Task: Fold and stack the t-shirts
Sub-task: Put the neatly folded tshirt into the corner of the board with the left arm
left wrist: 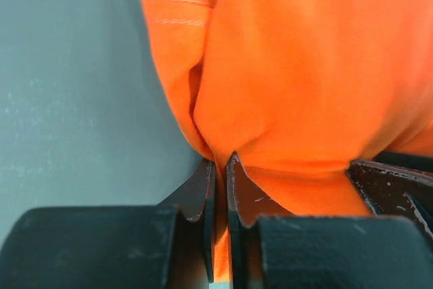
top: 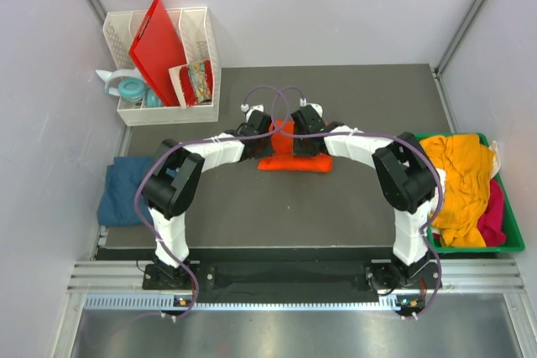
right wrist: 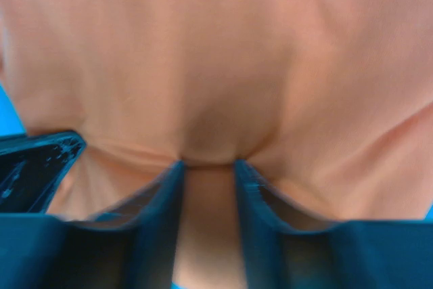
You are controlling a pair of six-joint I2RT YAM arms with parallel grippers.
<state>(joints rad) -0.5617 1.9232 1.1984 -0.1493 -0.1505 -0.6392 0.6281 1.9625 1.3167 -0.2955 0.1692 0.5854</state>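
**Both grippers at the orange t-shirt (top: pixel 294 163), on the dark table mat (top: pixel 352 207).** Your left gripper (left wrist: pixel 220 162) is pinched almost closed, with a fold of the orange cloth clamped between its fingers. The bunched shirt rises directly ahead of it and to its right. Your right gripper (right wrist: pixel 208 162) is opening at the same shirt: cloth fills the narrow gap between its fingers and spreads ahead of them. Seen from overhead, the two grippers sit side by side over the shirt's far side. The dark teal-blue t-shirt (top: pixel 124 189) lies well to the left of your left arm. The mustard-yellow t-shirt (top: pixel 457 178) and pink t-shirt (top: pixel 495 217) are heaped in a green bin (top: pixel 474 249) to the right of your right arm.
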